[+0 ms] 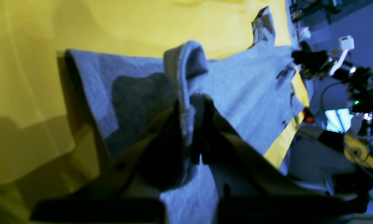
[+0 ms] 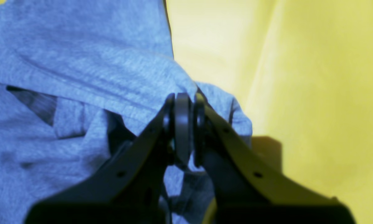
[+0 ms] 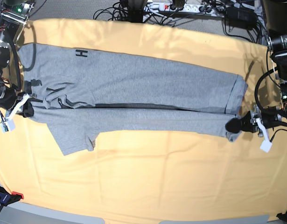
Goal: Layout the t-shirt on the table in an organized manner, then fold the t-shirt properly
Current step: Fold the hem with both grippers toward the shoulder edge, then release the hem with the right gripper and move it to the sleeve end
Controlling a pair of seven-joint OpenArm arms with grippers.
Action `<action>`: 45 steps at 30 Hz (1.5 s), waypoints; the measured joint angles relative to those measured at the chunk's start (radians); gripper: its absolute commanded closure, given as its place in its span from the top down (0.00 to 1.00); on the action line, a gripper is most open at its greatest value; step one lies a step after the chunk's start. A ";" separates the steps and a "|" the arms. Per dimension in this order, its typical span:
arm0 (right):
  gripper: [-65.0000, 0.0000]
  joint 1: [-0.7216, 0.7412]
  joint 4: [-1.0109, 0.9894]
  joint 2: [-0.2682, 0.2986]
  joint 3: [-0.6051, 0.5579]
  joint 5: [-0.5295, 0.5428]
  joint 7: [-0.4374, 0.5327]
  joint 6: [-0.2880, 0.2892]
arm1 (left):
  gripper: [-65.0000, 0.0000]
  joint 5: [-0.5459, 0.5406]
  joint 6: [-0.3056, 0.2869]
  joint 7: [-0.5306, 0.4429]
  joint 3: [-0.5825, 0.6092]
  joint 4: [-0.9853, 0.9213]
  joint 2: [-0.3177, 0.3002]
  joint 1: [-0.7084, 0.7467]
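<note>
floor: grey floor (image 3: 64, 10) behind the far edge | cables: black cables (image 3: 116, 10) tangled on it | power: white power strip (image 3: 180, 6) with plugs at top centre | left wrist view: bluish wall (image 1: 354, 28), bright screen (image 1: 337, 119) low down | light: even, soft shadows

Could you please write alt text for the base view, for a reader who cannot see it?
A heather-grey cotton t-shirt lies stretched lengthwise across the pale yellow-orange cloth-covered table, pinched at opposite ends by the left gripper and right gripper.
</note>
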 measured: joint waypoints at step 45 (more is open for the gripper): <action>0.67 0.309 -0.509 -0.117 -0.008 0.016 0.190 -0.066 | 0.62 0.090 0.000 -0.045 0.000 0.000 0.000 0.024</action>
